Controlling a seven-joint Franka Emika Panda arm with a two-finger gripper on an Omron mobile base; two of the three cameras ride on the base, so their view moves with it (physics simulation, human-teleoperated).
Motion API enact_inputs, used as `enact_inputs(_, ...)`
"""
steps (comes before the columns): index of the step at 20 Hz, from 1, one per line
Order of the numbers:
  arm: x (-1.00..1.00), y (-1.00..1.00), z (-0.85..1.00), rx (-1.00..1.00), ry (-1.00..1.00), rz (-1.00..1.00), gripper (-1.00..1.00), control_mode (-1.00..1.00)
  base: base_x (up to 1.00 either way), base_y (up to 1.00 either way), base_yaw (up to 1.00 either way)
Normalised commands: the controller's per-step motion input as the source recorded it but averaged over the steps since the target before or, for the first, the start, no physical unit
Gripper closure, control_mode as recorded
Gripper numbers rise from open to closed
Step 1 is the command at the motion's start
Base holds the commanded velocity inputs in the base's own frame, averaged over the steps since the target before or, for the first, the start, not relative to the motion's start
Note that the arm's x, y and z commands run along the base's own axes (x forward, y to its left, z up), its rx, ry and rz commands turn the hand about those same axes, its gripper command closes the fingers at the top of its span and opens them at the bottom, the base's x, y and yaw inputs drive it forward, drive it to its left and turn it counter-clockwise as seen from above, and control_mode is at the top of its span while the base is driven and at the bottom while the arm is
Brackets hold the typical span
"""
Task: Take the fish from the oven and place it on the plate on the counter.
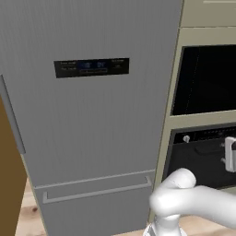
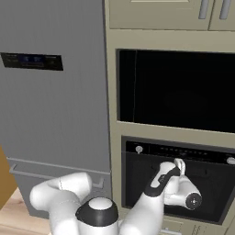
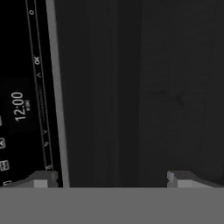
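Claw (image 3: 111,177) wide open, empty, facing oven (image 3: 131,87)

Two base cameras behind the arm, one hand camera pressed close to the oven front

Left base view faces the grey fridge (image 1: 92,115), with the oven (image 1: 203,156) at its right edge. Right base view shows the oven (image 2: 176,179) on the right, beyond the hand. Both share fridge and oven. Hand view, rolled sideways, looks very near along the gripper (image 3: 109,179) at the oven door.
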Motion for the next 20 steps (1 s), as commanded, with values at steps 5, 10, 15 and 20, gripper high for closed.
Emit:
enact_inputs(5,0.16,0.0,-0.34,0.0,-0.01,0.0,-1.0,-1.0,0.0,0.0,0.0)
enact_inputs(10,0.23,-0.01,-0.28,0.0,-0.06,0.0,-1.0,-1.0,0.0,0.0,0.0)
enact_inputs(15,0.19,-0.02,-0.2,0.01,-0.05,0.0,-1.0,-1.0,0.0,0.0,0.0)
enact_inputs(20,0.35,-0.01,-0.05,0.0,-0.01,0.0,-1.0,-1.0,0.0,0.0,0.0)
